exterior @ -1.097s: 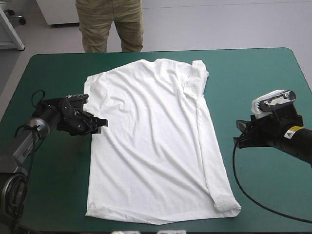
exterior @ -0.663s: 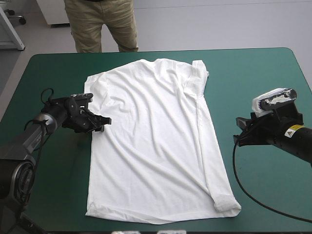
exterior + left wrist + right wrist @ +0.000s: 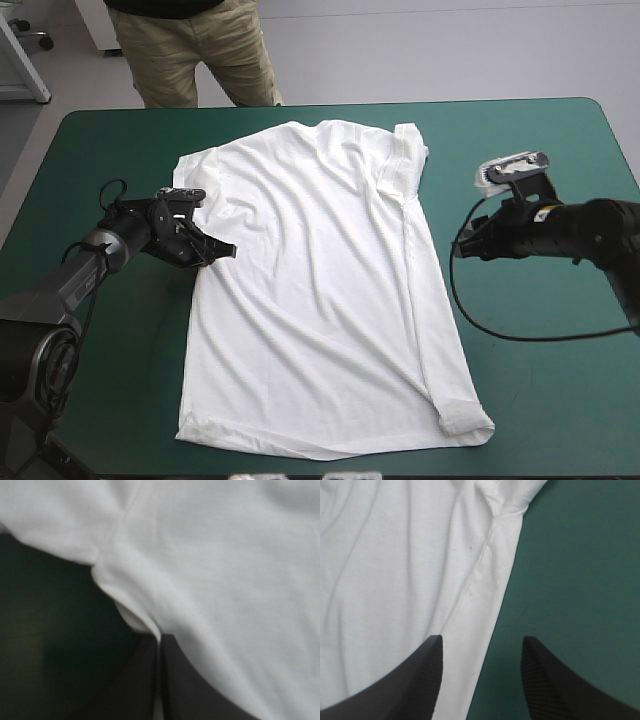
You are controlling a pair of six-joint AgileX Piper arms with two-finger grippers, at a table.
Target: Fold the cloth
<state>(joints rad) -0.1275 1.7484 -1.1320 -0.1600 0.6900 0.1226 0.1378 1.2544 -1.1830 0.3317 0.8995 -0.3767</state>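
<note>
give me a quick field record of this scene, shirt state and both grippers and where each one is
item: T-shirt, white, spread flat, hem toward the near edge
fold state: its right side appears turned in along its length; no other fold visible
surface: teal-green cover
left gripper: shut on the T-shirt at its left edge, just below the sleeve
right gripper: open, at the T-shirt's right edge, one finger over the cloth, the other over the cover
contact: right gripper not gripping the cloth
</note>
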